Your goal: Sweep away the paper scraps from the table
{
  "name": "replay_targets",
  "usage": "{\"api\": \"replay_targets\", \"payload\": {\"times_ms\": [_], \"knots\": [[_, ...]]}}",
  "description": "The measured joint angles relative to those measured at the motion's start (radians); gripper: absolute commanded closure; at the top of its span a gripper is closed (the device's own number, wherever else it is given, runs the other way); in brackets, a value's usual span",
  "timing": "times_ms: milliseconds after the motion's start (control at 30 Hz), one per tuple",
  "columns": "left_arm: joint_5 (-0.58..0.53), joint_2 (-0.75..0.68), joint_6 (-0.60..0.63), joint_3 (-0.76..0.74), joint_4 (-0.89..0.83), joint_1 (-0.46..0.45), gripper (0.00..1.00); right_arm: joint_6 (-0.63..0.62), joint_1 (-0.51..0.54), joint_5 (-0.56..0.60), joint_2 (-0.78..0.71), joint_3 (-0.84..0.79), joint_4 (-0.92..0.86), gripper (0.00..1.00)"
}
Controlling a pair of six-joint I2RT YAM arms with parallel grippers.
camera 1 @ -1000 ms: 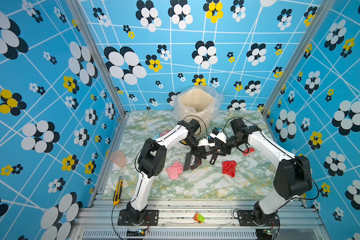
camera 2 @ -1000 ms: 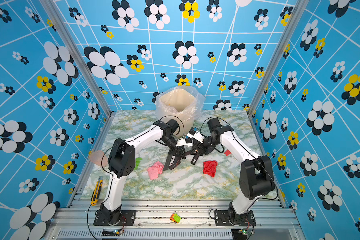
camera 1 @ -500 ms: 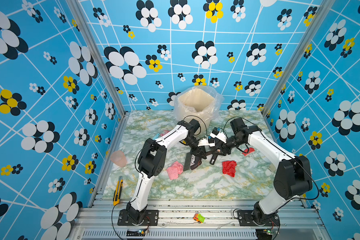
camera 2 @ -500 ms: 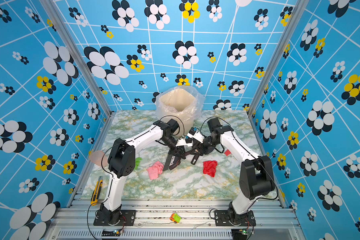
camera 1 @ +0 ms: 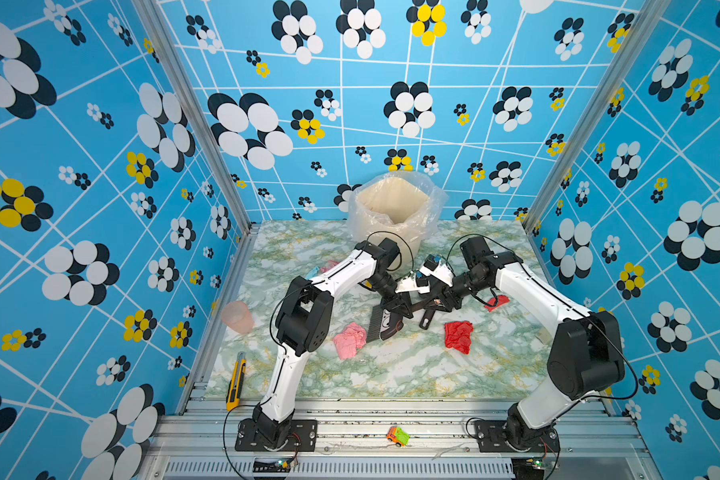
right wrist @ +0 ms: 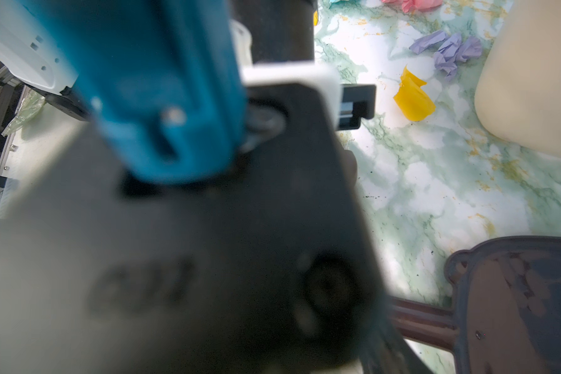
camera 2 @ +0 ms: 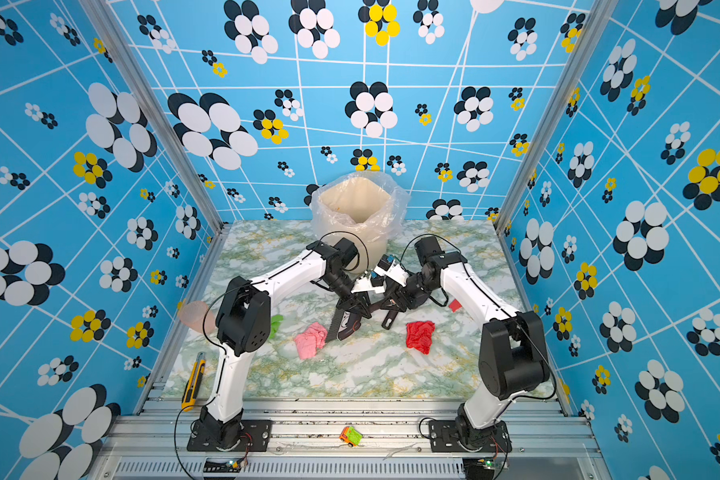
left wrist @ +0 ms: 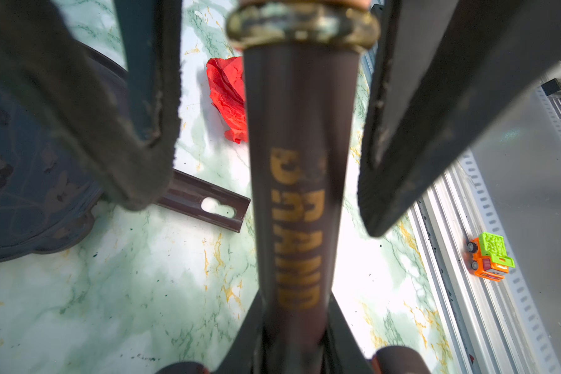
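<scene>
While both arms meet just in front of the plastic-lined bin (camera 1: pixel 393 208), no sweeping stroke is under way; this looks like the tool-pickup step. The left pincer (left wrist: pixel 266 207) is clamped on the brown handle of a hand brush (left wrist: pixel 298 194), whose bristles (camera 1: pixel 376 328) sit on the side away from the bin, just beside a pink wad (camera 1: pixel 350 338). The right pincer (camera 1: pixel 435 306) straddles the same brush handle, above a dark dustpan (right wrist: pixel 515 307) lying in front of the bin. The left arm's body blocks the right wrist view, but its jaws are apart, not yet closed on that handle.

The paper scraps all lie on the marbled tabletop (camera 1: pixel 391 374). The pink wad and a red wad (camera 1: pixel 458 336) are farther out in front of the bin. A small red scrap (camera 1: pixel 495 302) lies toward the right arm's side and a green wad (camera 2: pixel 276 324) toward the left arm's side. A yellow scrap (right wrist: pixel 413 97) and lavender scraps (right wrist: pixel 447 51) sit near the bin's base.

Next, I judge, the right pincer needs a firm hold on the brush handle. The pan's lip should then be set flat beside a wad so the brush can push it in.
</scene>
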Motion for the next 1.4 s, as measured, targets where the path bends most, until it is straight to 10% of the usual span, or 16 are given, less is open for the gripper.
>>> {"api": "replay_targets", "payload": {"times_ms": [667,1133,1400], "knots": [[0.000,-0.001,0.002,0.000,-0.003,0.002,1.00,-0.003,0.000,-0.004,0.002,-0.002,0.002,0.52],[-0.012,-0.004,0.015,0.000,-0.023,0.006,1.00,-0.027,0.000,-0.060,0.029,0.015,-0.050,1.00],[-0.018,-0.005,0.022,0.000,-0.018,0.007,0.96,-0.030,0.001,-0.064,0.029,0.016,-0.055,1.00]]}}
